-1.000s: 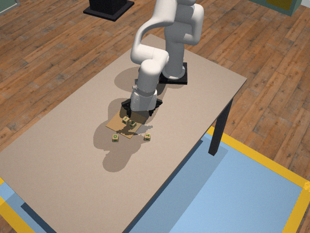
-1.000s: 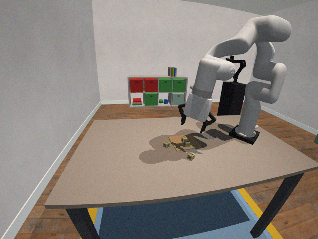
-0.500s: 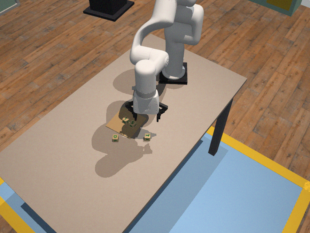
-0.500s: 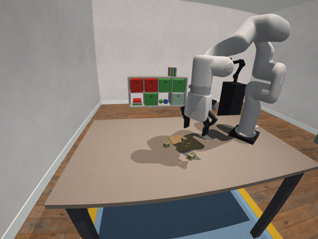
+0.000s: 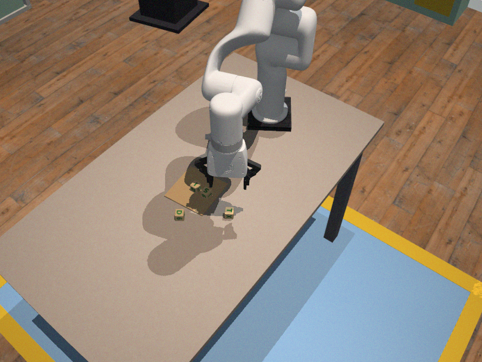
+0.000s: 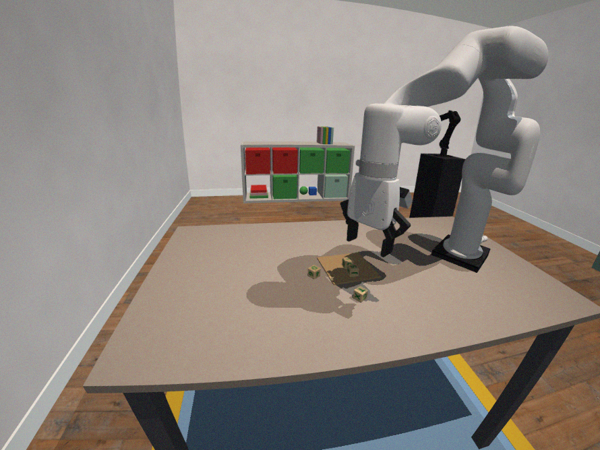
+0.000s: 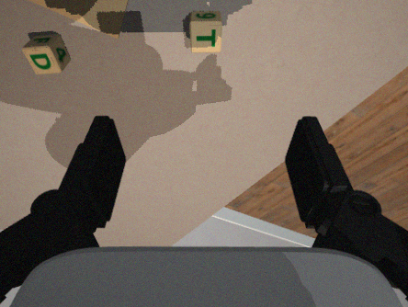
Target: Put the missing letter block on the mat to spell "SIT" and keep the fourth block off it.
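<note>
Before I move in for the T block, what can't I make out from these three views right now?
- Mat: wrist view crops it at the top edge; the I and S blocks are out of that frame.
- Letters on the mat blocks: small and in the arm's shadow in the top view.
- T block: its underside is hidden everywhere.
- End effector: open; its height above the table is unclear.
</note>
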Robot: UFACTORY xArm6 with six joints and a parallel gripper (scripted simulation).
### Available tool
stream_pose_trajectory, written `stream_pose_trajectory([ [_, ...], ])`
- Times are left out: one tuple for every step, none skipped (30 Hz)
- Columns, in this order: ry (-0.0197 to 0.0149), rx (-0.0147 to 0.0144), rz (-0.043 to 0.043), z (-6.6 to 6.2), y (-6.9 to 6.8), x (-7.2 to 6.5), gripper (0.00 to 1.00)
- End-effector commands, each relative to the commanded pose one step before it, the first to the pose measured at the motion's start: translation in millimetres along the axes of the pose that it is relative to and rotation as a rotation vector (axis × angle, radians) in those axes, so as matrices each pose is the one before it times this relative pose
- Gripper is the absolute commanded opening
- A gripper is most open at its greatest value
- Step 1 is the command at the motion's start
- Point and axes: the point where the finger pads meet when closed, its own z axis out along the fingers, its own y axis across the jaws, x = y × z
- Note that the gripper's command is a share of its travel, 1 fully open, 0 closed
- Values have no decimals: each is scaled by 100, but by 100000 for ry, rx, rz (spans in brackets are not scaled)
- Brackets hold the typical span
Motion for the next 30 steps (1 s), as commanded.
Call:
stream_pose_trajectory([
  [-415,95,2095,-122,-29,-131,100],
  [-1,-1,1232,20,0,-1,100],
  [-1,-1,1532,25,0,-1,100],
  [-1,-1,1852,30,0,-2,100],
  [-1,-1,2188,35,0,-2,100],
  [-1,-2,2537,41,0,-2,100],
  [-1,-2,2895,47,0,-2,100],
  [0,0,0,0,0,0,100],
  [0,0,0,0,0,0,100],
  [-1,-2,3260,52,0,-3,100],
  [-1,-2,3629,58,0,-3,100],
  [-1,-3,3999,64,0,-3,100],
  [-1,-3,4367,70,0,-3,100],
  [-1,-2,3400,55,0,-2,100],
  [-1,-2,3091,50,0,-2,100],
  [-1,-2,3425,55,0,-2,100],
  [-1,-2,3418,55,0,-2,100],
  [-1,-2,3483,56,0,-2,100],
  [-1,-2,3351,54,0,-2,100],
  [-1,-2,3392,54,0,-2,100],
  [-1,-2,3389,54,1,-2,100],
  [0,-2,3381,54,1,-2,100],
  [0,-2,3405,55,1,-1,100],
  [0,-2,3337,54,1,-1,100],
  [0,0,0,0,0,0,100],
  [0,0,0,0,0,0,100],
  [0,-5,6963,112,1,-3,100],
  [0,-3,4793,77,1,-2,100],
  [0,-1,1824,29,0,-1,100],
  [0,-2,2801,45,0,-1,100],
])
